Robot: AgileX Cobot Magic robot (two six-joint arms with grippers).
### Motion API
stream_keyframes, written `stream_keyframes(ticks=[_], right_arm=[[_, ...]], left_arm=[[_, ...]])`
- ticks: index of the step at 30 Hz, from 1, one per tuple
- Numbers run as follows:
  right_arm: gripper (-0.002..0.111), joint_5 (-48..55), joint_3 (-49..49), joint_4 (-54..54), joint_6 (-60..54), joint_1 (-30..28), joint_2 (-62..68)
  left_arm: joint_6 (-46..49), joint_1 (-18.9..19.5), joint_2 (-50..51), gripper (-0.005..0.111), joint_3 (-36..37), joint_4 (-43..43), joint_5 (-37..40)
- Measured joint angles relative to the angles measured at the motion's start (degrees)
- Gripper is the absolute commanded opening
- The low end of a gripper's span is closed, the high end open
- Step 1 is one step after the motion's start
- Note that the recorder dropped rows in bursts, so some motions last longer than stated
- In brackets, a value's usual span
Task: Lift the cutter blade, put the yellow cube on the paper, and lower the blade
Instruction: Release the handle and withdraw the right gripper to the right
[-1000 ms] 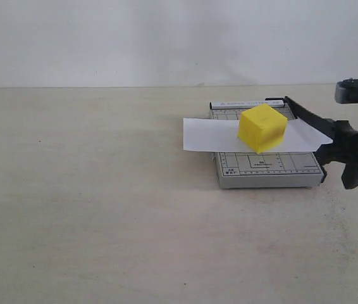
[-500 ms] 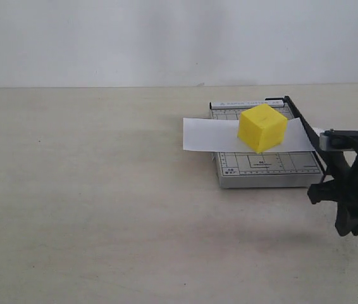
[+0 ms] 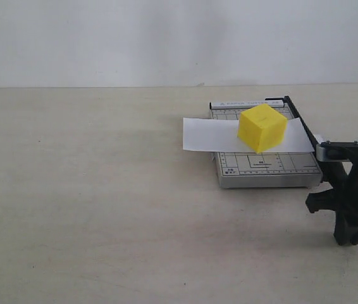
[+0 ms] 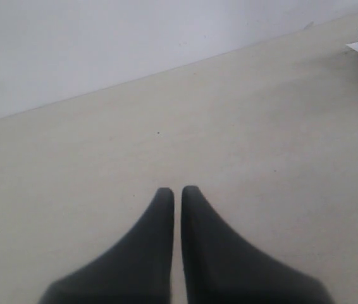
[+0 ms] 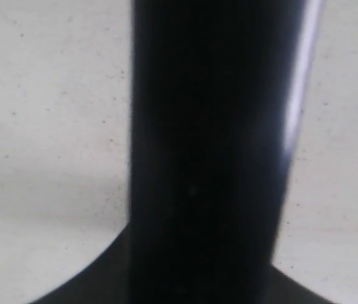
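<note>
You had on record:
- Table (image 3: 103, 209): matt pale surface, faintly speckled and scuffed.
- Paper (image 3: 207, 134): plain white sheet, matt.
- Yellow cube (image 3: 262, 128): smooth even faces, low sheen, plastic by its look.
- Trimmer base (image 3: 264, 170): smooth grey with a printed grid; you could not tell metal from plastic.
- Cutter blade (image 5: 204, 152): handle was glossy black, a bright streak of sheen down one side.
- Left gripper (image 4: 177, 191): fingers (image 4: 157, 240) were matt black.

A robot test room, it seems.
A big pale table (image 3: 103, 221) sits by a plain white wall (image 3: 166, 38).
</note>
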Motion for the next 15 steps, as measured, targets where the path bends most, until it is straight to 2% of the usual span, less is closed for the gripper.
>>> stream_keyframes(ticks=[1,3,7,9,11,15], right_arm=[[0.0,0.0,0.0,0.12,0.0,0.0,0.0],[0.008,0.0,0.0,0.12,-0.09,0.0,0.0],[0.039,0.11,-0.11,0.38,-0.13,0.0,0.1],[0.05,-0.61,-0.35,0.92,-0.32,0.0,0.1],[0.055,-1.12,-0.57,0.25,-0.11,-0.39,0.21],[0.055,-1.44,-1.06,1.22,0.15,0.71,0.33]], left_arm=[[0.0,0.0,0.0,0.004,0.0,0.0,0.0],[0.0,0.0,0.0,0.004,0.0,0.0,0.0],[0.0,0.0,0.0,0.004,0.0,0.0,0.0],[0.0,0.0,0.0,0.004,0.0,0.0,0.0],[0.0,0.0,0.0,0.004,0.0,0.0,0.0],[-0.11,0.0,0.0,0.004,0.0,0.0,0.0]])
